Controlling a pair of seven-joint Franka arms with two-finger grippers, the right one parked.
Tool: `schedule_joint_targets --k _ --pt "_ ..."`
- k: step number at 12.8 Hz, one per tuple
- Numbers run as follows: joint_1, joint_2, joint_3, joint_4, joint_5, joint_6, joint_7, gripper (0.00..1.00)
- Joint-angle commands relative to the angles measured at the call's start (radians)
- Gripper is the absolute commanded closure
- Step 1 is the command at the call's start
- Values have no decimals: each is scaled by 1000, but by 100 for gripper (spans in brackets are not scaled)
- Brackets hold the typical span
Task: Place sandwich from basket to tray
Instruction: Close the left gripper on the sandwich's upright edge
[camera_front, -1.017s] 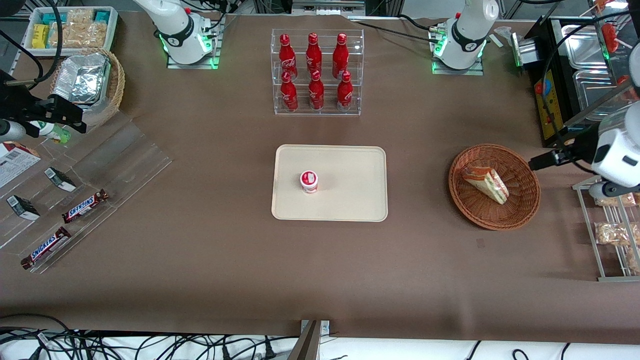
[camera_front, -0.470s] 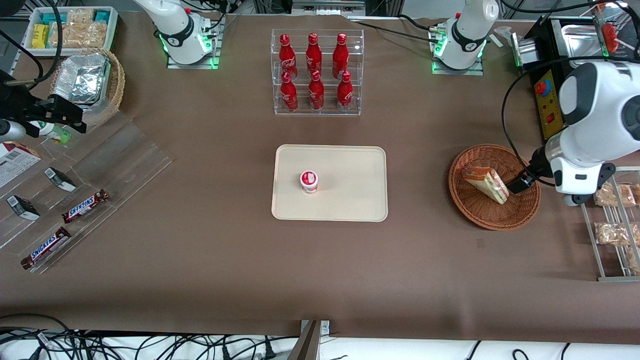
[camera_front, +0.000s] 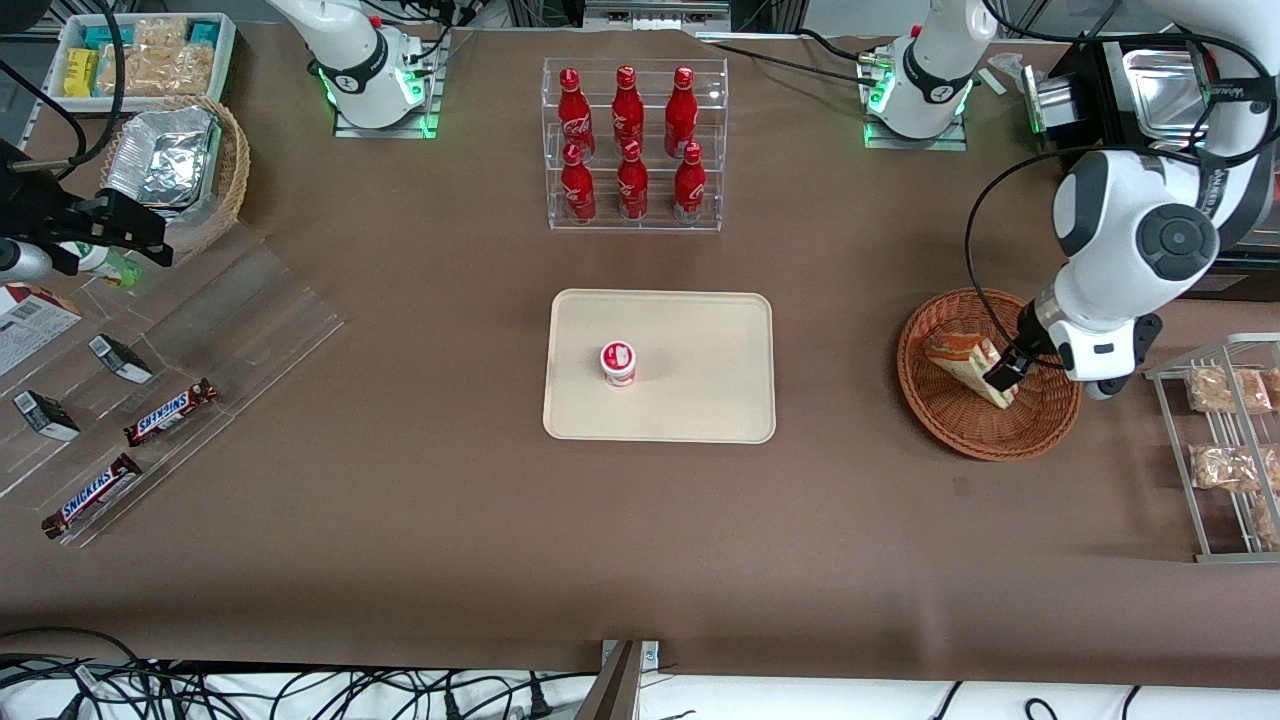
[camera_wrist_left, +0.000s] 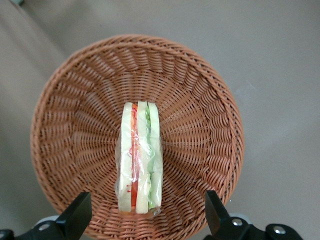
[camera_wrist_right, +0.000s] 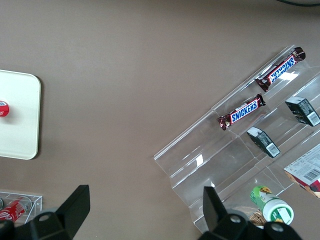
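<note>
A: Our brown table (camera_front: 400, 520) has one tray (camera_front: 700, 400), already holding one small red-lidded cup (camera_front: 618, 362).

B: And one sandwich (camera_wrist_left: 140, 156) lying in the basket (camera_wrist_left: 210, 120). We've got the gripper (camera_wrist_left: 143, 220) above it, jaws spread wide, straddling the wedge, likely lined up to grasp.

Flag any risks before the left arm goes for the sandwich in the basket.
1. The sandwich stands on edge and looks film-wrapped; the open end effector, above it with fingers either side, could slip or tip it.
2. The shallow basket sits loose on the table; a deep descent may hit its weave or shift it.
3. A small red-lidded cup already stands on the tray; placing too close could knock it over.
</note>
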Motion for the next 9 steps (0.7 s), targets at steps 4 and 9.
schedule_joint_targets --k 4,9 --pt "15 7 1 -110 25 169 -62 0" --pt "15 57 5 -154 25 274 -91 0"
